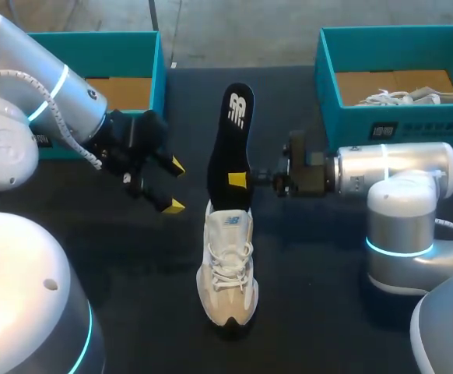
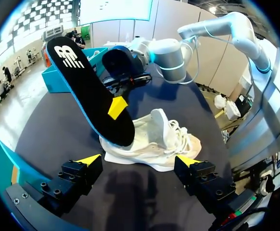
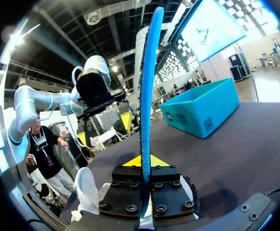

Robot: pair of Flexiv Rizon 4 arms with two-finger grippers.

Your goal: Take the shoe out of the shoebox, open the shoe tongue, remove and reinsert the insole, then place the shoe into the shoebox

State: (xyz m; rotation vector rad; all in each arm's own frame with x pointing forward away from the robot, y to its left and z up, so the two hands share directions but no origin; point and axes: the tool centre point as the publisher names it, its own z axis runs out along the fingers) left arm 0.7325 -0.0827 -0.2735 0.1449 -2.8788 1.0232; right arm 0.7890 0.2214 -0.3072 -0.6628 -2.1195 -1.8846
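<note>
Shoe (image 1: 228, 265) sits in the mid of the dark surface (image 1: 320, 296), toe toward the robot, w/ open room on both sides. Black insole (image 1: 233, 148) w/ a blue edge stands up, low end at the shoe's opening. R pincer (image 1: 242, 180) pinches the insole near that low end. L pincer (image 1: 173, 185) hangs spread beside the shoe, not touching. Left shoebox (image 1: 158, 70) & right shoebox (image 1: 413, 125) sit at the far corners, well apart.

Silver arms (image 1: 82, 105) with cyan rings (image 1: 398, 248), black yellow-tipped pincers (image 1: 177, 185)
</note>
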